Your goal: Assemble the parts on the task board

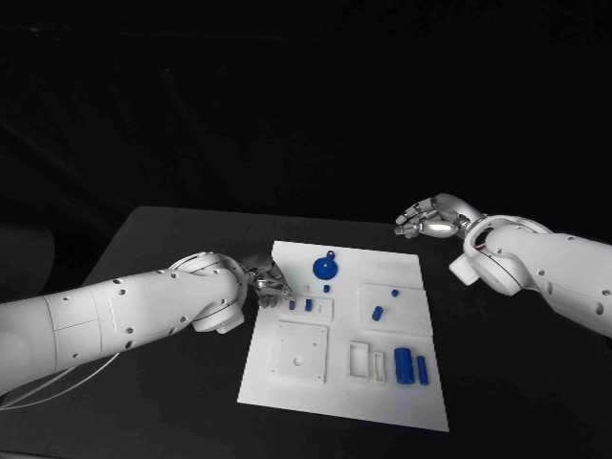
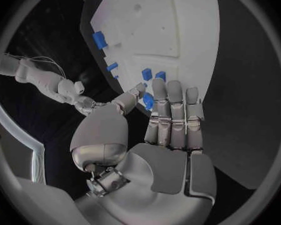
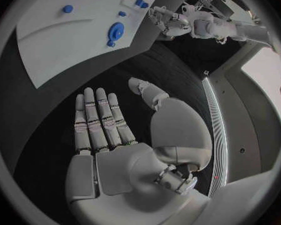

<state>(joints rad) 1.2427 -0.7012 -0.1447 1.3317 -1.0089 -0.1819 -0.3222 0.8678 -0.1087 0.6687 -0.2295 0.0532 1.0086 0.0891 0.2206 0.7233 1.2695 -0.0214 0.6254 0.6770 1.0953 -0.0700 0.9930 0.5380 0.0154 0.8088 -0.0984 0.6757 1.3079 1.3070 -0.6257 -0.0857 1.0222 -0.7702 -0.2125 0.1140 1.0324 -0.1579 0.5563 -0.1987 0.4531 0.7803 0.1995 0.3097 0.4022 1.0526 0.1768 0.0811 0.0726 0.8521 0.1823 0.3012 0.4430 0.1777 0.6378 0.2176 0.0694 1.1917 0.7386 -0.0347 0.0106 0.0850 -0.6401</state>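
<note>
Left hand (image 1: 258, 282) at the board's (image 1: 389, 402) left edge, fingers (image 2: 175, 97) partly open beside two seated blue parts (image 1: 300, 304), holding nothing. Right hand (image 1: 430, 218) off the board's far right corner, fingers spread, holding nothing. Risk: shallow pinch letting a part slip or tilt, jamming at its slot.

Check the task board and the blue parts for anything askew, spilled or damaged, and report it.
Nothing stands out. The task board lies flat on the black table, the blue parts sit on it, and none has spilled off.
</note>
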